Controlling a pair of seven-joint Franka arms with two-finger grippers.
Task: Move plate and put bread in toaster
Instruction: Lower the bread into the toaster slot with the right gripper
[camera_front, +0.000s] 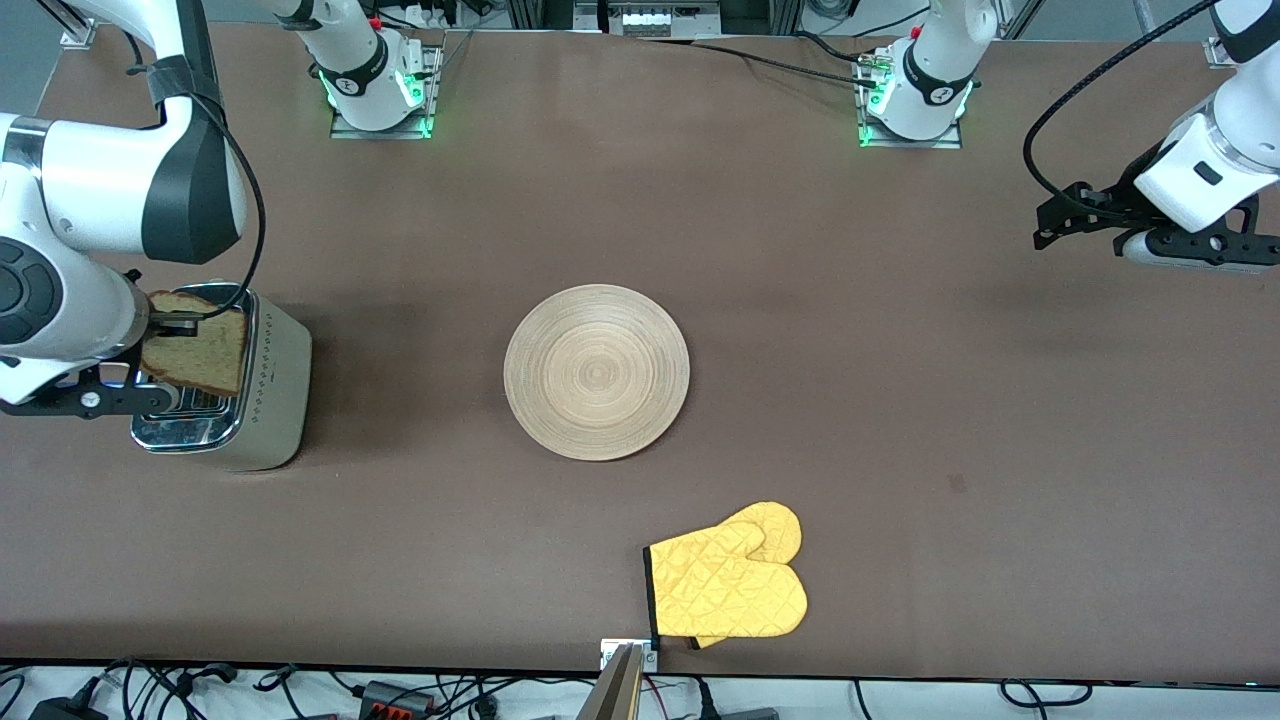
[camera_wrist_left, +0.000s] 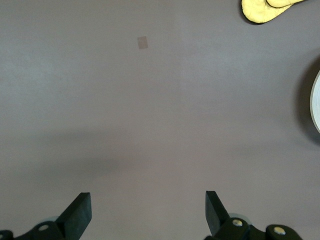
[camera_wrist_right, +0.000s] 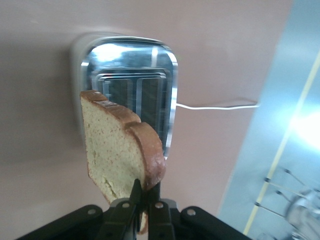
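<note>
The slice of bread is held on edge by the right gripper, whose fingers are pinched shut on the crust edge of the slice. In the right wrist view the slice is seen hanging directly under that gripper, above the chrome top of the two-slot toaster, with both slots visible below it; the bread is not seen to be inside either slot. A thin white cord is seen running from the toaster across the brown table.

The toaster is placed at the right arm's end of the table, straight beneath the right gripper. The round light-wood plate is set flat near the middle of the table, well apart from both grippers, and is bare. A yellow quilted oven mitt is laid nearer to the front camera than the plate.

The left gripper is held over bare table at the left arm's end, where that arm waits. In the left wrist view its fingers are spread wide apart with nothing between them, and only the tabletop is seen under the gripper, with an edge of the plate and the tip of the mitt farther off.
</note>
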